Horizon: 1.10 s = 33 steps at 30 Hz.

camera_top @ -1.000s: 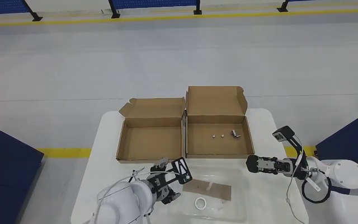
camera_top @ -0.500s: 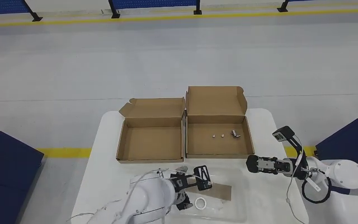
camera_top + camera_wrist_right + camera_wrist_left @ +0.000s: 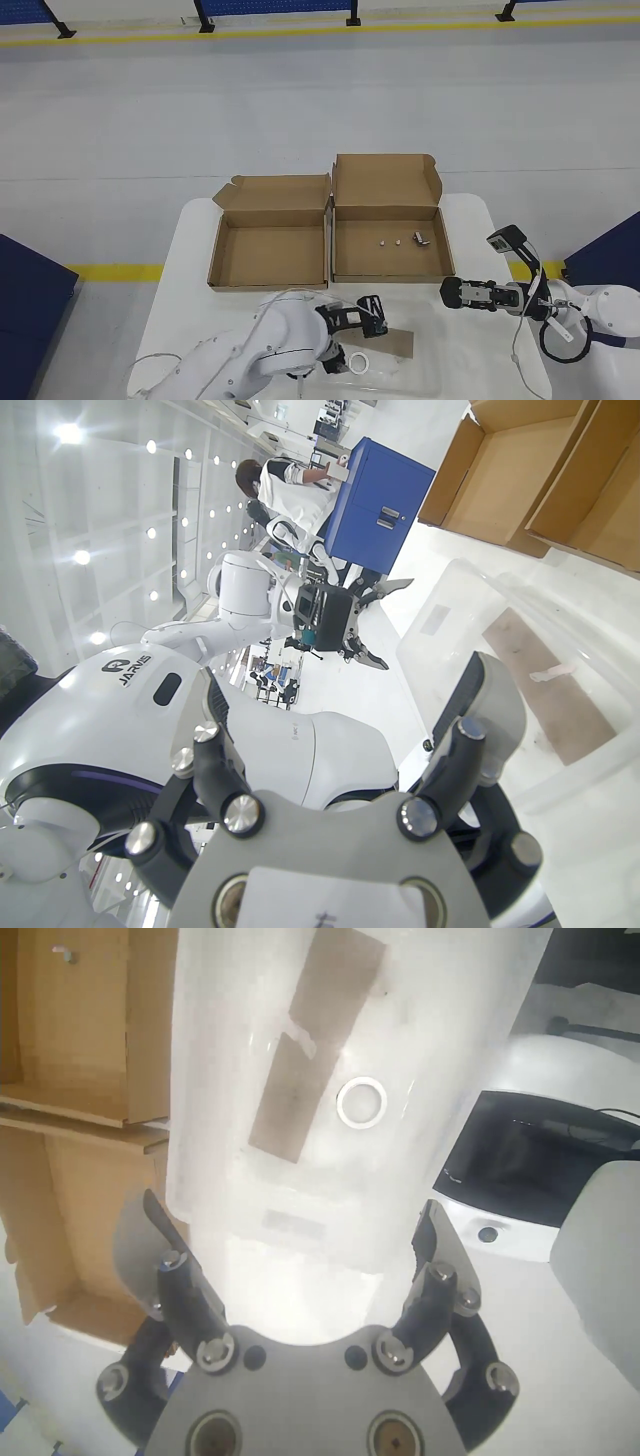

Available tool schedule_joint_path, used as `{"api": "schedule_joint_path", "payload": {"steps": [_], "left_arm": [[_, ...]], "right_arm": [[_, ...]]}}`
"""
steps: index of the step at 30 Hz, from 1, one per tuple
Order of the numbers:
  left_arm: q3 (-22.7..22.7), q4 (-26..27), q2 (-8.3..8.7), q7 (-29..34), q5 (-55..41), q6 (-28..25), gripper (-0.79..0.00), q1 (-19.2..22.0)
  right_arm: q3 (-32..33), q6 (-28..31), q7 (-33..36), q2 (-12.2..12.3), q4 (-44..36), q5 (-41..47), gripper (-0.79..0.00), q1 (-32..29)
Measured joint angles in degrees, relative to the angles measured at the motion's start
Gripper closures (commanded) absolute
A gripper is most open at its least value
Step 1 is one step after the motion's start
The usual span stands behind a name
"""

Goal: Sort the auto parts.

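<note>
left hand swung over the clear tray, fingers apart; white ring inside.

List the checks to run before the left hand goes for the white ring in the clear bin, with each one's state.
1. Left hand open: ok, nothing held.
2. White ring free to grasp: ok, flat in the clear bin beside the cardboard strip, nothing on it.
3. Left hand down at the ring: not ok, it hangs above the bin, apart from the ring.
4. Right hand clear of the ring: ok, by the bin's edge.
5. Left box has room: ok, floor bare.
6. Which box takes the ring: cannot tell; the right box holds three small parts.
</note>
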State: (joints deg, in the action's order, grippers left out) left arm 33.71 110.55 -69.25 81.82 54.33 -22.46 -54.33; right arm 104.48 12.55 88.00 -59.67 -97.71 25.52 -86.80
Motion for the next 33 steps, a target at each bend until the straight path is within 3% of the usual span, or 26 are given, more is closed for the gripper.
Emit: {"api": "schedule_joint_path", "payload": {"steps": [9,13,26,33], "left_arm": [[-9.3,-12.7,-3.73,-4.3,-8.4,-4.3,-0.785,10.3],[-11.4,-17.3,-5.19,-5.0,-10.6,-5.0,-0.785,12.9],[-12.3,-18.2,-5.44,-5.8,-9.1,-5.7,-0.785,13.3],[-18.3,-22.6,-8.27,-5.2,-9.6,-5.2,-0.785,18.7]], "right_arm": [[0.0,0.0,0.0,0.0,0.0,0.0,-0.785,0.0],[0.0,0.0,0.0,0.0,0.0,0.0,-0.785,0.0],[0.0,0.0,0.0,0.0,0.0,0.0,-0.785,0.0],[0.0,0.0,0.0,0.0,0.0,0.0,-0.785,0.0]]}}
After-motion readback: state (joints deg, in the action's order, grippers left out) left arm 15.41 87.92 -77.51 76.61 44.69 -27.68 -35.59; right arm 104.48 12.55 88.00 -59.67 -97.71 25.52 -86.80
